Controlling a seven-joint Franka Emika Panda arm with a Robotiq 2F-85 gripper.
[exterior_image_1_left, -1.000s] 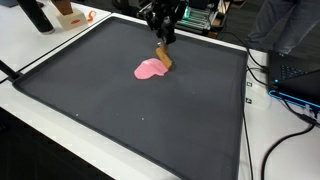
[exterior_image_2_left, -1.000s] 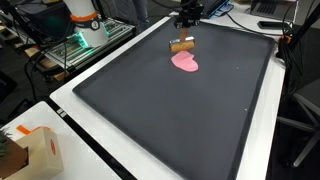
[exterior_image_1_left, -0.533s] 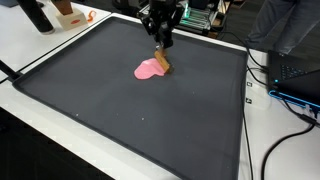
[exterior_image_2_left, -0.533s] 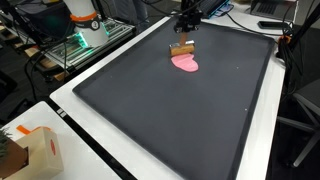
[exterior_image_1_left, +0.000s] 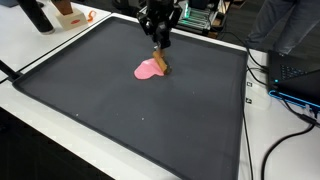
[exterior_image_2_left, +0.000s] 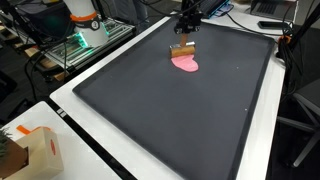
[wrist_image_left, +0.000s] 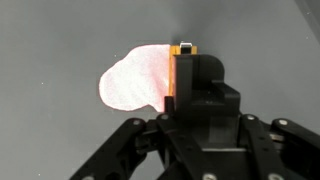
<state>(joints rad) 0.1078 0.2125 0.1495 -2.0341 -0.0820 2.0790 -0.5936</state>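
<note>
One tool (exterior_image_1_left: 158, 44) hangs over the far side of the black mat (exterior_image_1_left: 130, 115), closed on the handle of a small wooden roller. The roller lies across below the jaws, tilted in both exterior views. It is beside or touching the pink blob (exterior_image_1_left: 148, 70), and I cannot tell which. In the wrist view the blob (wrist_image_left: 130, 82) lies flat on the mat, spreading left of the roller (wrist_image_left: 181, 72). A dark finger covers the roller's right side, so only an orange strip shows. The blob's edge behind the roller is hidden.
</note>
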